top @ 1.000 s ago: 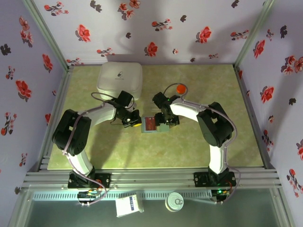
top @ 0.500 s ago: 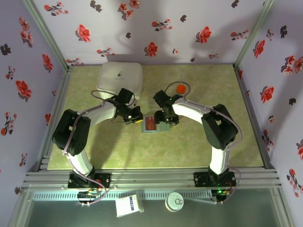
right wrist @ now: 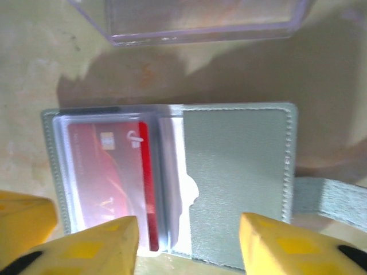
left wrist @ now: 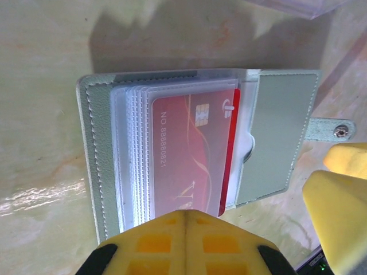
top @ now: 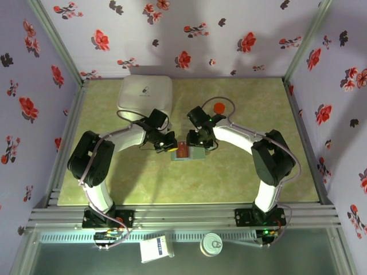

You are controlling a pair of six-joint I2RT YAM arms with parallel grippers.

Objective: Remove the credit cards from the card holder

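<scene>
Grey-teal card holder (right wrist: 235, 172) beneath right fingers (right wrist: 287, 249)

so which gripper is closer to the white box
Left. The left gripper is in front of the white box's right corner; the right gripper is farther right, over the card holder.

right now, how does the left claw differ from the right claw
The left claw is shut, fingers pressed together; the right claw has its fingers apart. The left claw sits at the red card side of the card holder; the right claw spans the holder's middle, toward the grey flap. Both have yellow fingers and hang close over the open holder.
</scene>
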